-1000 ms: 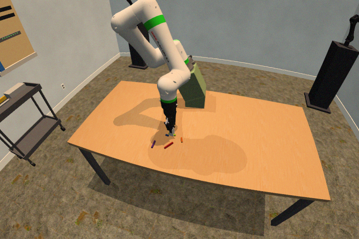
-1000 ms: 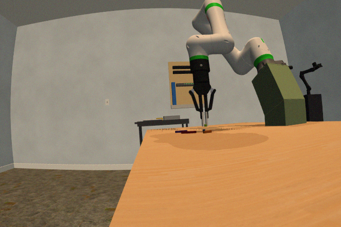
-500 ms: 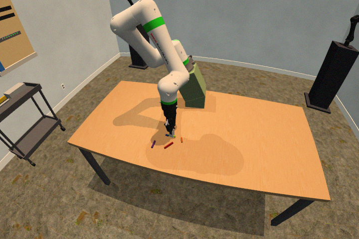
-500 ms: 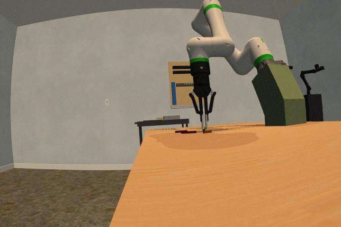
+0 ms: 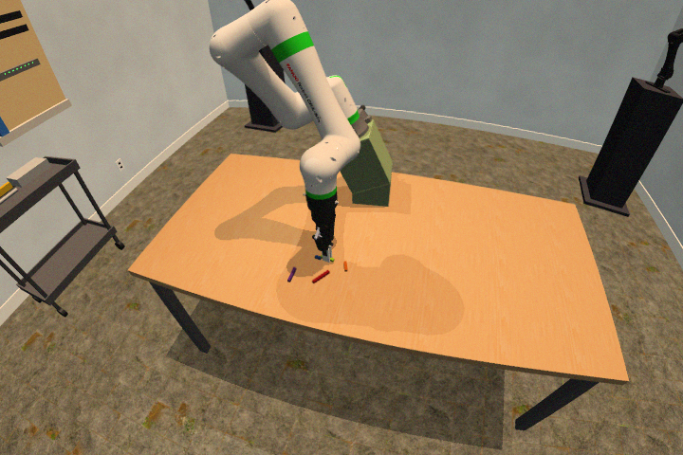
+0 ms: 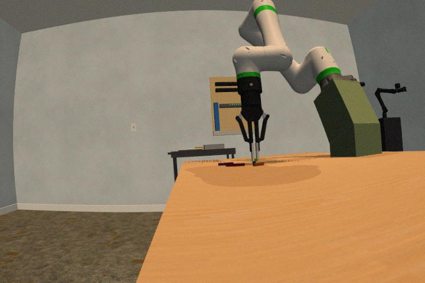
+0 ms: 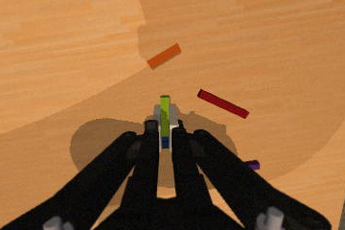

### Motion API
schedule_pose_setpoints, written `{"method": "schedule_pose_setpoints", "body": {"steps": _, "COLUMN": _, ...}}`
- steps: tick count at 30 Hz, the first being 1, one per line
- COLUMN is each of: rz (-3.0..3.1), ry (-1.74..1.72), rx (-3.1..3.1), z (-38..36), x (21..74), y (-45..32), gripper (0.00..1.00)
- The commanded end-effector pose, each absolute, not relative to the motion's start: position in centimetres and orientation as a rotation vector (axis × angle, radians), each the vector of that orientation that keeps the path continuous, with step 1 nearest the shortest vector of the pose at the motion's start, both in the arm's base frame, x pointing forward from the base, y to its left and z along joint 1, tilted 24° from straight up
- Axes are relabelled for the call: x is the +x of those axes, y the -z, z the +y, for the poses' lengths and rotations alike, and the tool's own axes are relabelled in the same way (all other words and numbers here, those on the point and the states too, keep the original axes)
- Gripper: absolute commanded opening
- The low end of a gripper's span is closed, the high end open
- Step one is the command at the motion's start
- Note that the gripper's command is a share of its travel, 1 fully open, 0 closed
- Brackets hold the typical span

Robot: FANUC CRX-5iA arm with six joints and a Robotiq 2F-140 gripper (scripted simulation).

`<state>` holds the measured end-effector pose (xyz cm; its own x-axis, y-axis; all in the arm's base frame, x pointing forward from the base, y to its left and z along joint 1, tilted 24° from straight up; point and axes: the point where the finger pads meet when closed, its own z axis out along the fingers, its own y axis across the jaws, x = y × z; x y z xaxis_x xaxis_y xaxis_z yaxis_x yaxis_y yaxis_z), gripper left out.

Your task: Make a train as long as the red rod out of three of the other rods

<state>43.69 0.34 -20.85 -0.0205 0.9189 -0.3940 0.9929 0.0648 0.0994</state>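
Observation:
My gripper (image 5: 327, 257) (image 6: 255, 158) (image 7: 165, 115) is shut on the lime rod (image 5: 332, 260) (image 7: 165, 102), low over the table and level. Blue (image 5: 318, 257) (image 7: 165, 143) shows in line with the lime rod's near end in the wrist view; it looks like two short blue rods, partly hidden. Whether blue and lime touch is unclear. The red rod (image 5: 321, 277) (image 6: 235, 164) (image 7: 223, 103) lies apart, slanted. The orange rod (image 5: 345, 265) (image 6: 260, 164) (image 7: 164, 57) lies beyond the lime rod's far end in the wrist view. The purple rod (image 5: 291, 274) (image 6: 221, 164) (image 7: 253, 165) is partly hidden by a finger there.
The wooden table (image 5: 488, 257) (image 6: 286, 226) bears the rods. The arm's green pedestal (image 5: 369, 172) (image 6: 350, 127) stands at the table's back. A dark cart (image 5: 68, 263) stands beyond the table's left side.

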Motion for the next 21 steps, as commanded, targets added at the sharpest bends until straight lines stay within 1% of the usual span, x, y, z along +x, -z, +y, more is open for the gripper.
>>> {"method": "schedule_pose_setpoints", "body": {"steps": 1, "rz": 1.997, "ry": 0.289, "rx": 1.910, "z": 0.36, "x": 43.70, "y": 20.85, "gripper": 0.03}}
{"method": "schedule_pose_setpoints", "body": {"steps": 21, "rz": 1.997, "ry": 0.289, "rx": 1.910, "z": 0.28, "x": 43.72, "y": 21.02, "gripper": 0.03}}
